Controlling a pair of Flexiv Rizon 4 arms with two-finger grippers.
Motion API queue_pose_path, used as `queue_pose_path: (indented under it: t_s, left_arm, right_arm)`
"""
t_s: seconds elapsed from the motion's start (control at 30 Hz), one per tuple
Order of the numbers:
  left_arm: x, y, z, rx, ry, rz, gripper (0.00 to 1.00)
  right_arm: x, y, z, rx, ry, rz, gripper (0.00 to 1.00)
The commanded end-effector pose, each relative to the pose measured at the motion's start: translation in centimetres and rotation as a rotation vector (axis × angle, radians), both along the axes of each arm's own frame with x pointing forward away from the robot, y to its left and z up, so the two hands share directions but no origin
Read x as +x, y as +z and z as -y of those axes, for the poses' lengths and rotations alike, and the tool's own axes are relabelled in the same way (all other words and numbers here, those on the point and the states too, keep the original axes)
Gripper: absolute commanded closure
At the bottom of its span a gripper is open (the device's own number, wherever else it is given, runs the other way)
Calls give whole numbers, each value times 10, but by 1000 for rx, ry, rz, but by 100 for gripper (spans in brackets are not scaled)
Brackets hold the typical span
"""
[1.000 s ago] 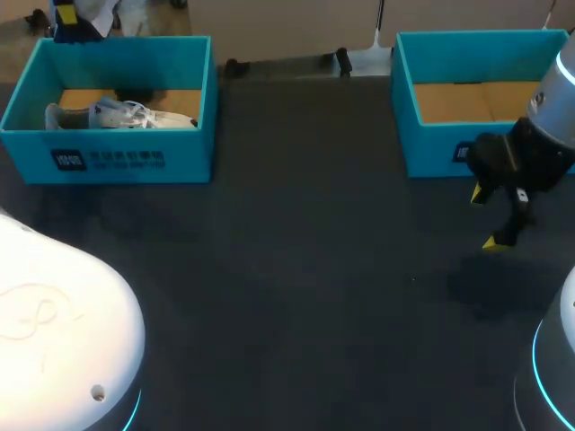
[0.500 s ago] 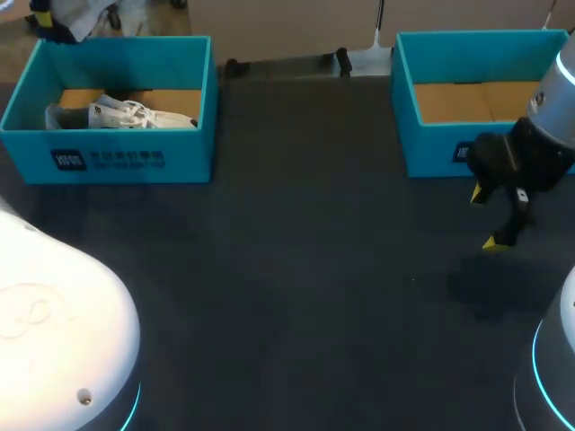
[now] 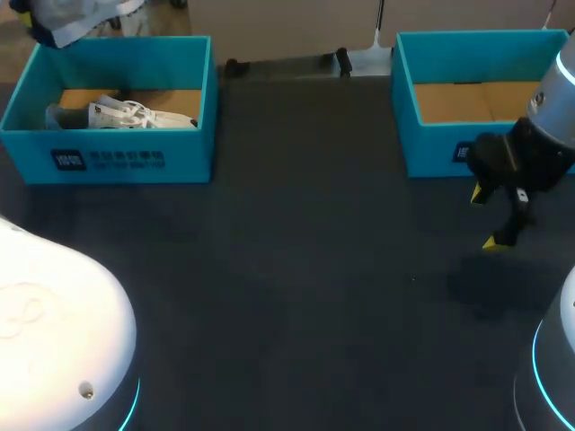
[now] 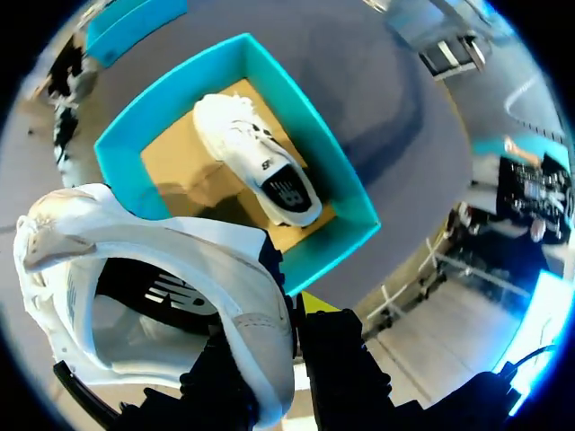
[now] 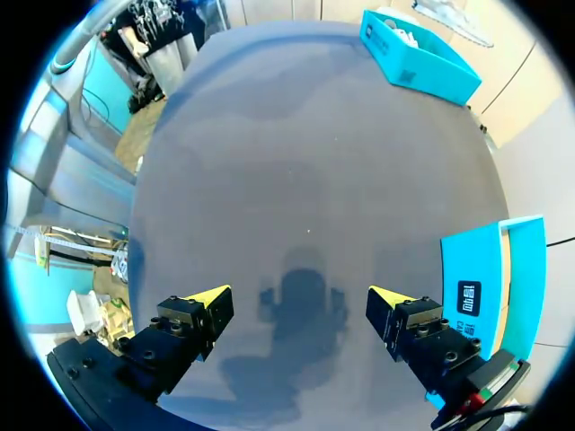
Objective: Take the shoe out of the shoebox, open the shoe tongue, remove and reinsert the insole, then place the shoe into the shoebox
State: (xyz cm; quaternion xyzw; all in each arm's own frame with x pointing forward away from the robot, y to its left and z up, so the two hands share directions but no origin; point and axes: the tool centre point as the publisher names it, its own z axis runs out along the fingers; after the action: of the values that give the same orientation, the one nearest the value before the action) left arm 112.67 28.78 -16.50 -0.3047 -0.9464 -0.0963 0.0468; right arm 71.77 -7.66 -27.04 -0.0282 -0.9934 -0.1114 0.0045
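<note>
Head view: the lifted sneaker (image 3: 76, 16) hangs at the far outer corner of the left shoebox (image 3: 135, 160). Over the last second it has drifted outward and away from the box, and a shadow still lies on the box floor. A second sneaker (image 3: 121, 115) lies on its sole inside, unmoved. The right claw (image 3: 487, 218) has not stirred: it hovers over the table (image 3: 314, 269) with its fingers spread, and the empty right shoebox (image 3: 431, 144) stands just behind it.

Left wrist view: the left claw (image 4: 289, 314) pinches the lifted sneaker by the wall of its collar, one finger inside the opening and one outside. The left shoebox is well below and ahead of the fingers, with the second sneaker flat on its cardboard floor.

Right wrist view: nothing lies between the spread yellow tips but bare table and the claw's own shadow. The right shoebox is just beside one finger, and the left shoebox is far ahead.

The take-out step looks all but done. The sneaker next needs bringing toward the table's middle, within the idle claw's reach, for the tongue.
</note>
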Motion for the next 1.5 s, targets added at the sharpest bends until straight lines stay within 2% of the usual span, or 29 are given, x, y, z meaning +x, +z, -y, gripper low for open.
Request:
queue_pose_path:
  t_s: [0.03,0.07,0.13,0.17,0.23,0.27,0.4,0.5,0.9,1.13,1.3,1.5]
  left_arm:
    - [-11,-2,-1,-30,-105,93,100]
    - [-7,-5,-2,-23,-128,98,100]
    - [0,-6,-8,-91,-205,47,100]
    - [3,-9,-10,-46,-225,66,100]
    - [7,-12,-13,-60,-311,45,100]
    - [10,-14,-15,-25,-325,55,100]
    - [12,-14,-19,-5,-506,64,100]
    - [16,-10,-20,38,-526,83,100]
    - [16,-10,-20,38,-526,83,100]
    - [27,-35,-20,59,-643,17,100]
    - [35,-37,-30,102,-686,-27,100]
    - [35,-37,-30,102,-686,-27,100]
  right_arm:
    - [-1,0,0,-1,-1,1,0]
    - [-1,0,0,-1,-1,1,0]
    - [-1,0,0,-1,-1,1,0]
    - [-1,0,0,-1,-1,1,0]
    - [-1,0,0,-1,-1,1,0]
    - [-1,0,0,-1,-1,1,0]
    - [-1,0,0,-1,-1,1,0]
    - [-1,0,0,-1,-1,1,0]
    - [-1,0,0,-1,-1,1,0]
    - [-1,0,0,-1,-1,1,0]
    - [-1,0,0,-1,-1,1,0]
    - [-1,0,0,-1,-1,1,0]
